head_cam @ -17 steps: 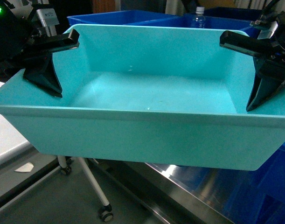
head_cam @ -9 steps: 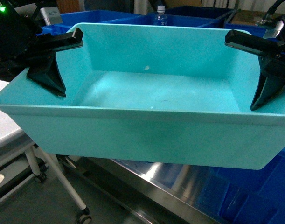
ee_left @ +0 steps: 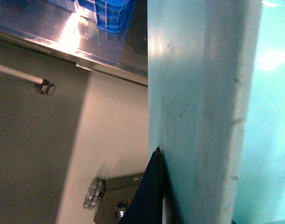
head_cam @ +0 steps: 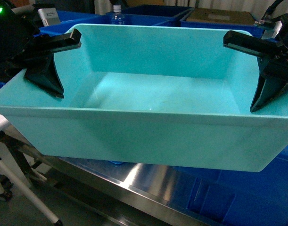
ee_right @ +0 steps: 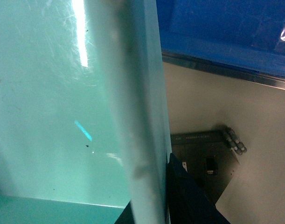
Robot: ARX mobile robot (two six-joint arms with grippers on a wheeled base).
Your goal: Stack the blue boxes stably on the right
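Aloft: the turquoise tub is hanging in mid-air between two arms, clear of the steel tabletop that is showing below it.
Left gripper: is clamping the tub's left short wall, one finger lying outside the rim and the other reaching down inside; the left wrist view is showing a dark finger pressed against the wall's outer face.
Right gripper: is pinching the right short wall in the same fashion, one finger over the rim and one inside; the right wrist view is showing its dark finger tight against the outer face.
Tub: is riding open side up and close to level, empty inside.
Behind: dark blue crates are standing beyond the tub's far wall, with a water bottle rising among them; more dark blue is showing under the tub's right end.
Step in hand: by the look of it, the carry is underway, with the tub being taken toward the right side for stacking.
Next move: is likely calling for both arms travelling together at matched height, lining the tub squarely over the stack on the right, then lowering evenly so it seats flat before either grip is loosened.
Hidden: the stacking spot itself is lying out of sight beneath the tub.
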